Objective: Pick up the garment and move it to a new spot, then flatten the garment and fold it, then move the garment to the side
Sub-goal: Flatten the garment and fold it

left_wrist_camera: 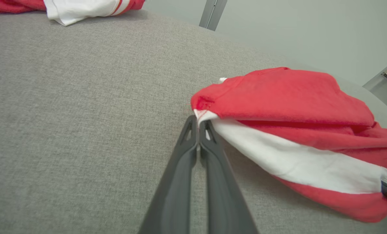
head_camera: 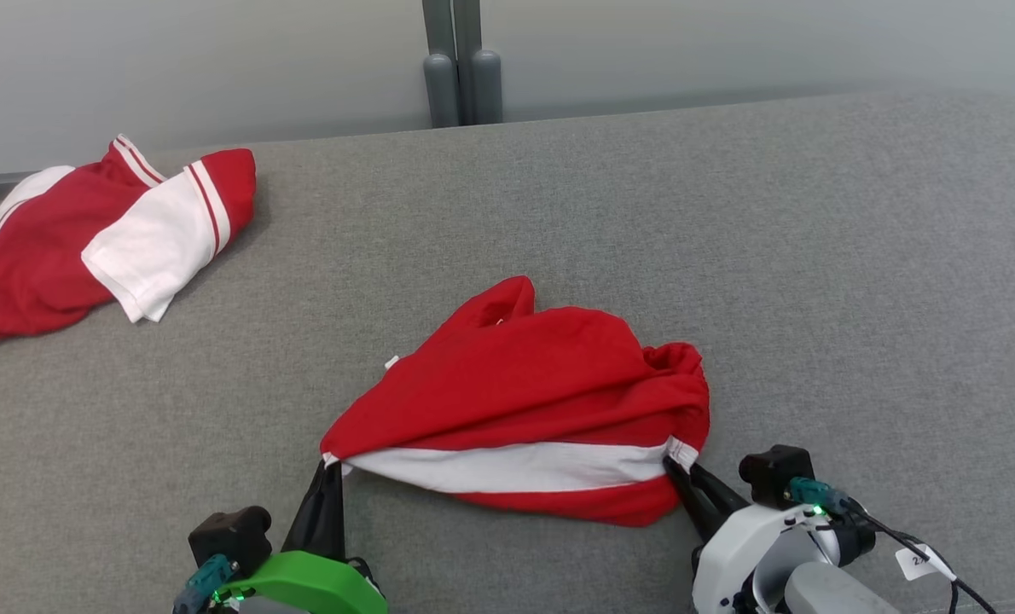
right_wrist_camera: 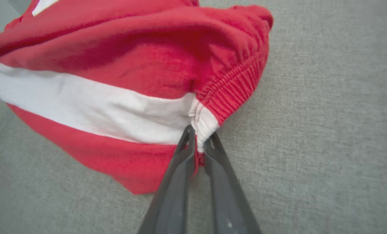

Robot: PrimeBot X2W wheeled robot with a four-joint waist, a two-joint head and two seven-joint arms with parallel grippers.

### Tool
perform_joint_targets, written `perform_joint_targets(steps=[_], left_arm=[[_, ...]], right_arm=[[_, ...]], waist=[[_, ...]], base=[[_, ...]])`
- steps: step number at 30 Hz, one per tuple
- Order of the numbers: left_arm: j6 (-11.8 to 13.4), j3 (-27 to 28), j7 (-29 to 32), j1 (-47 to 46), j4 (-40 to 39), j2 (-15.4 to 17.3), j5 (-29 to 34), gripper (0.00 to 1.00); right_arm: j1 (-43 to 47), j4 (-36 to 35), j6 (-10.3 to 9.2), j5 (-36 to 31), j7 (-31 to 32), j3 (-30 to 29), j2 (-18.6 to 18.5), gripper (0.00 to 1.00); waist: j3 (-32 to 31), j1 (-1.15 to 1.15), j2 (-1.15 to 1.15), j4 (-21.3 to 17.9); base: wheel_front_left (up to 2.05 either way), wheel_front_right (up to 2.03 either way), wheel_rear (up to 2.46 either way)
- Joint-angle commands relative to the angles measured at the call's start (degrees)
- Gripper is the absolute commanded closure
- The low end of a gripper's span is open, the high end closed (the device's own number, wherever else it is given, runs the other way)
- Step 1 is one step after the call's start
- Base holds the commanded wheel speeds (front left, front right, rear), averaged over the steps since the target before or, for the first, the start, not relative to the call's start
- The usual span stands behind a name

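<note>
The garment (head_camera: 524, 384), red with one white stripe, lies bunched on the grey fabric surface (head_camera: 772, 256), near its front edge and between the two grippers. The left gripper (head_camera: 330, 467) is closed on the stripe's left corner. The right gripper (head_camera: 676, 467) is closed on the stripe's right end. The right wrist view resolves that grip: the fingers (right_wrist_camera: 180, 152) pinch the white section of a gathered elastic hem. The left wrist view shows the left fingers (left_wrist_camera: 188, 136) pressed together on the corner. A white tag (head_camera: 915, 561) hangs from the right arm's cable; its writing is too small to read. A second garment (head_camera: 107, 234), red and white, lies at the far left, well apart.
</note>
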Motion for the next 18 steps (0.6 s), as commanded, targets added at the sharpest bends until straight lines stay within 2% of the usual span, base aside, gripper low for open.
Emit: perform_joint_targets(steps=[1, 7, 18], left_arm=[[-0.4, 0.3, -0.4, 0.6, -0.3, 0.4, 0.1, 1.0], [-0.9, 1.6, -0.4, 0.0, -4.2, 0.6, 0.6, 1.0], [-0.8, 3.5, -0.3, -3.2, -19.9, 2.6, 2.7, 1.0]], right_arm=[[-0.8, -0.5, -0.06, 0.3, -0.6, -0.1, -0.5, 1.0], [-1.7, -6.1, -0.06, -1.7, -1.4, -3.1, -2.4, 1.0], [-0.4, -28.4, -0.06, -5.9, -0.1, -9.9, -6.7, 1.0]], waist=[[-0.2, 0.0, 0.0, -0.2], [-1.2, 0.0, 0.0, -1.0], [-4.2, 0.0, 0.0, -3.3]], base=[[0.0, 0.0, 0.0], [0.0, 0.0, 0.0], [0.0, 0.0, 0.0]])
